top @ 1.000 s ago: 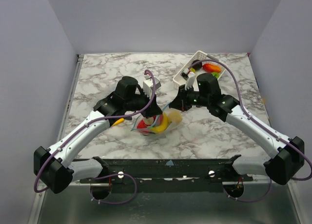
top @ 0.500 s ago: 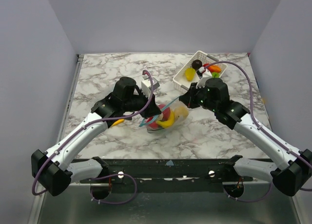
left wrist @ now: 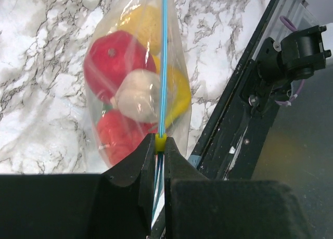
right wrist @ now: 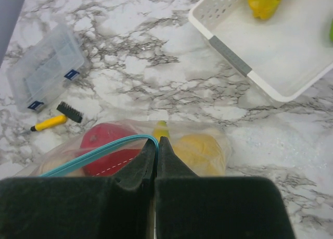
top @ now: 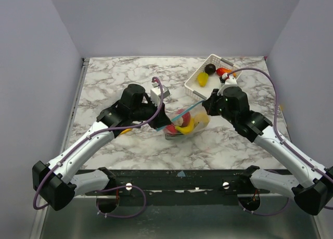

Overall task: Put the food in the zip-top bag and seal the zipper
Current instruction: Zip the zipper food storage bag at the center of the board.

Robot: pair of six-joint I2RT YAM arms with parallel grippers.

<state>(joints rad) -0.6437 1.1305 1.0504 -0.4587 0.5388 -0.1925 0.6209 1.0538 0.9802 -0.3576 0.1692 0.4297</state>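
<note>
- Left wrist view has the zip-top bag (left wrist: 104, 124) hanging off my jaws, over the middle of the marble table (top: 114, 77), strung between my two claws.
- Several pieces of the food (left wrist: 112, 54) are inside it: two red, one white, and yellow ones behind them.
- From this side the zipper (left wrist: 164, 62) runs away from me as one thin blue line, so I judge the mouth pressed together along that stretch. I cannot see whether it is sealed end to end.
- My left gripper (left wrist: 160, 161) is pinched nearly closed on the zipper, with a small yellow tab sitting just at the fingertips.
- My right gripper (right wrist: 157, 150) is clamped tight on the zipper's other end, and the strip curves off to the side from there.
- Filling looks partly done: a yellow piece (top: 202, 79), a dark piece (top: 209, 68) and a red-orange piece (top: 223, 71) lie in the white basket (top: 193, 85), well apart from the bag.
- I think what remains is finishing the seal, unless those basket pieces are meant to go in too.
- Further out, a clear box (right wrist: 44, 67) sits beside a yellow-and-black brush tool (right wrist: 54, 119).
- Something orange (top: 125, 130) shows under my left arm; I cannot tell what it is.
</note>
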